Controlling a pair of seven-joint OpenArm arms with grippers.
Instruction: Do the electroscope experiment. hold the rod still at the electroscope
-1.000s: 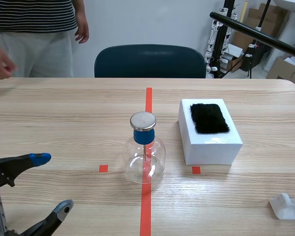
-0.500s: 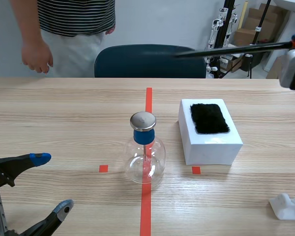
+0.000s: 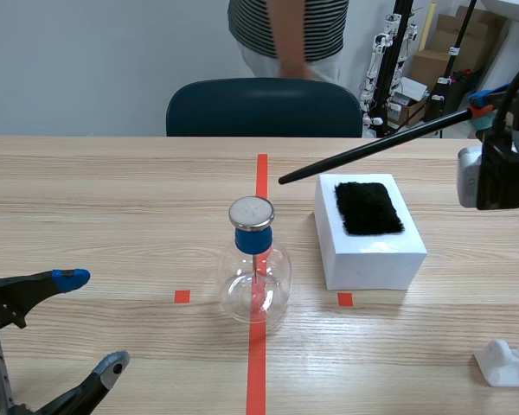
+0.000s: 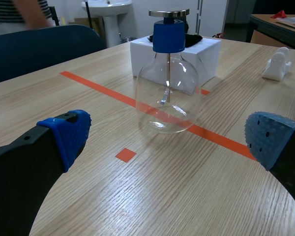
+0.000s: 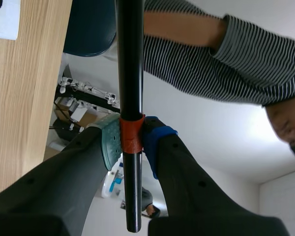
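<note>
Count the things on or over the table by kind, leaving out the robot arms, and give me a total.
electroscope: 1
black rod: 1
white box: 1
black fur pad: 1
white plastic piece: 1
Total: 5

I can read no text, label, brand, number or sign in any of my three views. If the brown cardboard boxes (image 3: 434,62) behind the table carry any print, it is too small for me to make out.
</note>
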